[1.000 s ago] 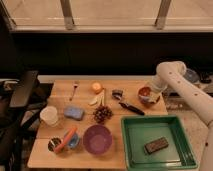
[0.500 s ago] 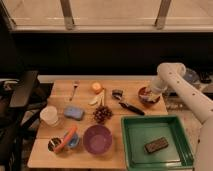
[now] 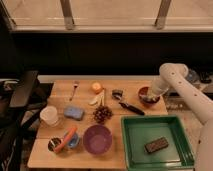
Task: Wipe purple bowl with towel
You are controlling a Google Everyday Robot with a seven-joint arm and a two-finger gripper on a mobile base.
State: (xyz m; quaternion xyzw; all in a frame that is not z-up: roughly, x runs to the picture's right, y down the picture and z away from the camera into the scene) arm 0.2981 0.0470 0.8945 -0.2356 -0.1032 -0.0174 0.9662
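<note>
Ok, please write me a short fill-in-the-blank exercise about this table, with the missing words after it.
1. The gripper is at the red bowl, not at the purple bowl, which is ___ inside.
2. A dark block lies in the tray, whose colour is ___.
3. The carrot beside the purple bowl has the colour ___.
Missing words: empty, green, orange.
</note>
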